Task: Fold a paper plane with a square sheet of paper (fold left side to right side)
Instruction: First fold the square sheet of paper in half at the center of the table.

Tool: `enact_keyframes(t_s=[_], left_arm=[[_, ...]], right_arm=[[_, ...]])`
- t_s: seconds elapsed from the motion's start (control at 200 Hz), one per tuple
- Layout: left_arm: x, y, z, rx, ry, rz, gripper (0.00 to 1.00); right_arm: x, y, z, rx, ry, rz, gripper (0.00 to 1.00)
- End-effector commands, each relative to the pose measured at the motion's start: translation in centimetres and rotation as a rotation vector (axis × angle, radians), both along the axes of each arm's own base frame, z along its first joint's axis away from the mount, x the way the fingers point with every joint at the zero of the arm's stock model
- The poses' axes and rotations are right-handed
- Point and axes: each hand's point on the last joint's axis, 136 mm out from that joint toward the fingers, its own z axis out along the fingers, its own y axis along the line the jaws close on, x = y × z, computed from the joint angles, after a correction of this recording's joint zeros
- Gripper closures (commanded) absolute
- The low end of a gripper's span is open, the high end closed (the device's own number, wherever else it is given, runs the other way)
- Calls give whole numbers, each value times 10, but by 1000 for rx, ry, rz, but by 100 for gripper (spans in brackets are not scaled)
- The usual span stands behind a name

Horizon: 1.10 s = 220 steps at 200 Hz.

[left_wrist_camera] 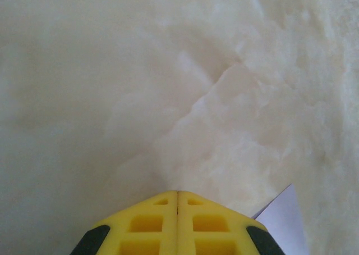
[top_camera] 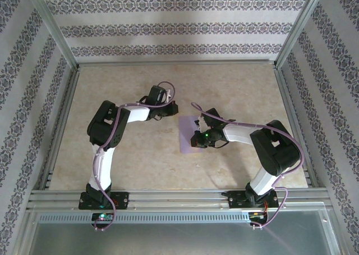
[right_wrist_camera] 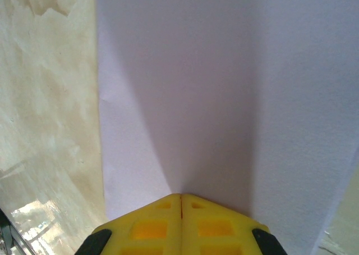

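Paper sheet [right_wrist_camera: 185,98] under right pincer [right_wrist_camera: 180,197]

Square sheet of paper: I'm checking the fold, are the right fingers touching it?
Touching. Right wrist view: the shut right fingers meet their own shadow on the square sheet of paper.

The thin square sheet of paper [right_wrist_camera: 179,86] is plain lavender. The stone-look counter [top_camera: 235,92] is cream, mottled with pale marble veining. The left fingers [left_wrist_camera: 146,227] and the right fingers [right_wrist_camera: 151,230] are bright yellow with black outer corners. The back wall [top_camera: 179,27] is white with 3 grey-purple floral bands. The left arm [top_camera: 101,165] and the right arm [top_camera: 272,151] are black and white, with lilac cables [top_camera: 116,132].
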Motion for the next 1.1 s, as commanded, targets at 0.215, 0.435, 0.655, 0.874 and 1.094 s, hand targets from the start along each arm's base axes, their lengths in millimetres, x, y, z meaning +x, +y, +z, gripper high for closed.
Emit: enact_keyframes(t_s=[0.215,0.435,0.655,0.874,1.094], left_arm=[[-34,25,74,-17,-95,61,100],[-94,10,73,-72,16,21,100],[-123,-18,62,-134,110,-14,100],[-127,-41,44,-46,165,-78,100],[-130,-37,19,50,211,-67,100]], right_arm=[[-7,2,6,-21,43,-68,91],[23,13,61,36,-111,-75,78],[44,-18,88,-7,-239,-149,62],[48,-68,85,17,-226,-281,42],[38,-84,73,53,-180,-339,23]])
